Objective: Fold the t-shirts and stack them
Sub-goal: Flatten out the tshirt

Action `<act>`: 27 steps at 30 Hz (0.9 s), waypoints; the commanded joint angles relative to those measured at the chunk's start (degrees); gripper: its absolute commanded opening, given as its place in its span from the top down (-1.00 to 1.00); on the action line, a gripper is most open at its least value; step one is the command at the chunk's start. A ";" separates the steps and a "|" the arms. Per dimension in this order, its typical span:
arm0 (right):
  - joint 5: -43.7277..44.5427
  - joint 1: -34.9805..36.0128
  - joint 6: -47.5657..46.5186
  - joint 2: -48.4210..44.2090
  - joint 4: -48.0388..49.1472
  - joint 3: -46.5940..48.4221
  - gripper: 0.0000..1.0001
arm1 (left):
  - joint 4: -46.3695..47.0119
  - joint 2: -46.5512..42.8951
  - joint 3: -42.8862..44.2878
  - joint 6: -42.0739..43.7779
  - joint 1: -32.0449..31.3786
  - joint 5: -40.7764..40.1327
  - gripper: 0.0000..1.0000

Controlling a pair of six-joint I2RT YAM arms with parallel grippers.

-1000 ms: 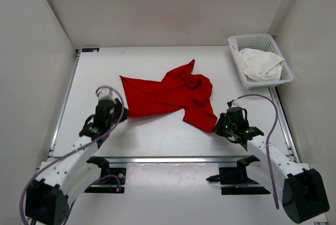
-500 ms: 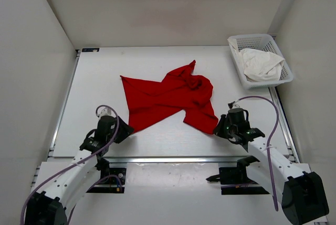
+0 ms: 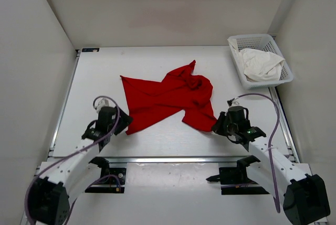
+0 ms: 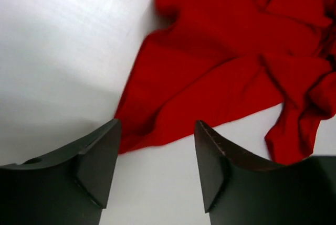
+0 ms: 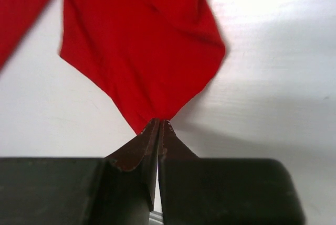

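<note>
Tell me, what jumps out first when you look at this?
A bright red t-shirt lies rumpled in the middle of the white table. The right end effector is pinched shut on its near right corner, while the left end effector stands open by its near left corner. At the far right, a white basket holds a crumpled white t-shirt.

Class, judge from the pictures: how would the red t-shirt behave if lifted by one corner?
Probably floppy: the red t-shirt lies creased and bunched, so it would drape. Likely light: the right gripper pinches one thin corner.
</note>
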 commanded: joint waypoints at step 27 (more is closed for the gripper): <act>-0.08 -2.48 -0.75 -8.80 -12.30 7.40 0.99 | 1.99 62.78 69.35 16.19 5.20 -4.59 0.98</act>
